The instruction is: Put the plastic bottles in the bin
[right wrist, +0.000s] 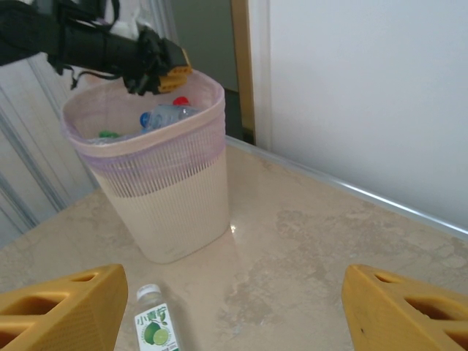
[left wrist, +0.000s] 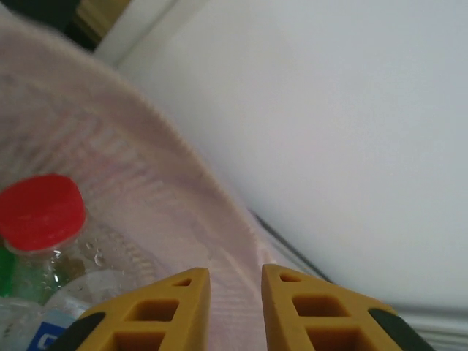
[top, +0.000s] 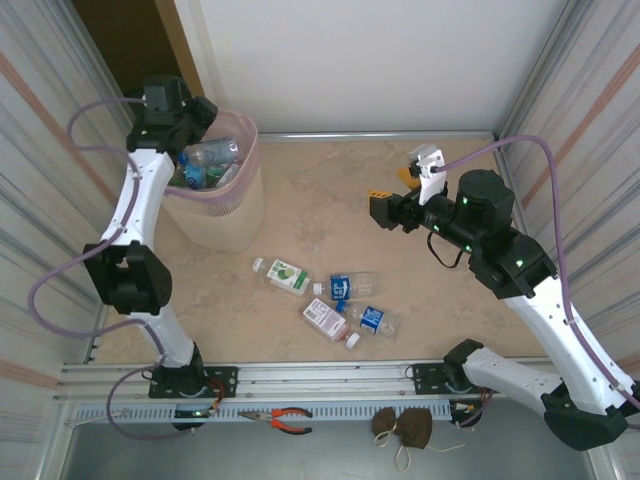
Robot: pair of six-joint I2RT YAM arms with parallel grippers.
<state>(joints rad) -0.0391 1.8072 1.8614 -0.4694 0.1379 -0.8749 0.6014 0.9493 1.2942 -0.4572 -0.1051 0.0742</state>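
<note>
The bin (top: 228, 215), beige with a pink liner, stands at the far left and holds several plastic bottles (top: 208, 160). My left gripper (top: 203, 130) hangs over its rim, shut with nothing between its yellow fingers (left wrist: 179, 300). Its wrist view looks along the liner (left wrist: 146, 168) past a red-capped bottle (left wrist: 40, 212). On the floor lie a lime-label bottle (top: 283, 275), a blue-label bottle (top: 350, 287), a pink-label bottle (top: 328, 321) and another blue one (top: 372, 320). My right gripper (top: 380, 210) hovers mid-floor, open and empty (right wrist: 235, 276), facing the bin (right wrist: 172, 205), with the lime bottle (right wrist: 155, 325) near its left finger.
Corrugated walls close in both sides and a white wall runs along the back. Orange-handled pliers (top: 283, 418) and two brown pouches (top: 403, 427) lie on the shelf in front of the arm bases. Bare beige floor lies between the bin and my right gripper.
</note>
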